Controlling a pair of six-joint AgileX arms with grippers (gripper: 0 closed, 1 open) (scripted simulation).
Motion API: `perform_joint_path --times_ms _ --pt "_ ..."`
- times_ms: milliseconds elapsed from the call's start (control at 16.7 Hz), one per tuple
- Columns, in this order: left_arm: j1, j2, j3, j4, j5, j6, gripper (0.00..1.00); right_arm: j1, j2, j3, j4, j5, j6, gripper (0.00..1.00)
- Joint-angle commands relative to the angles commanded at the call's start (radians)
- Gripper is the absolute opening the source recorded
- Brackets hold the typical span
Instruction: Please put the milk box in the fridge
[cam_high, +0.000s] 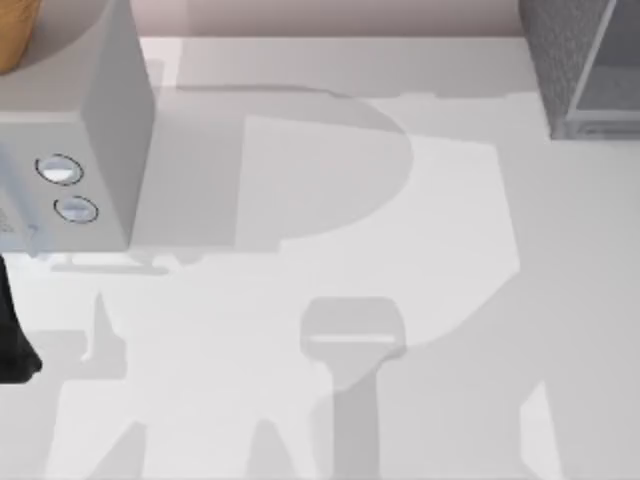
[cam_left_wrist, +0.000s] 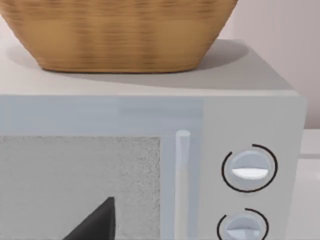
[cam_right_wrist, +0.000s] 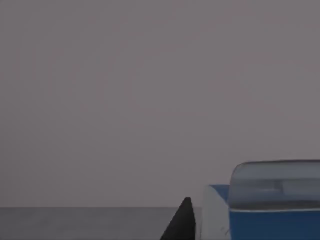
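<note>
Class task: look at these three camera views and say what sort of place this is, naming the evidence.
Probably a rendered kitchen-style worktop: a pale microwave-like box with two round knobs, a wicker basket on top of it, and a dark speckled fridge at the white table's far right.

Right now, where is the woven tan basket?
The woven tan basket sits on top of the pale grey two-knob box, at the top view's far left corner.

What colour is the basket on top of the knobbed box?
Tan, woven-looking basket, clearest in the left wrist view.

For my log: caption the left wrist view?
Basket atop microwave, two knobs beside its door.
</note>
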Motion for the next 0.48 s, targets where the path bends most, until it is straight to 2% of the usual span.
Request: perform_joint_path --times_ms 420,480 --pt "0.0 0.0 0.0 0.0 0.0 0.0 1.0 0.0 0.0 0.0 0.0 0.0 0.0 0.98" --pt "0.0 0.0 0.0 0.0 0.0 0.0 1.0 0.0 0.0 0.0 0.0 0.0 0.0 1.0"
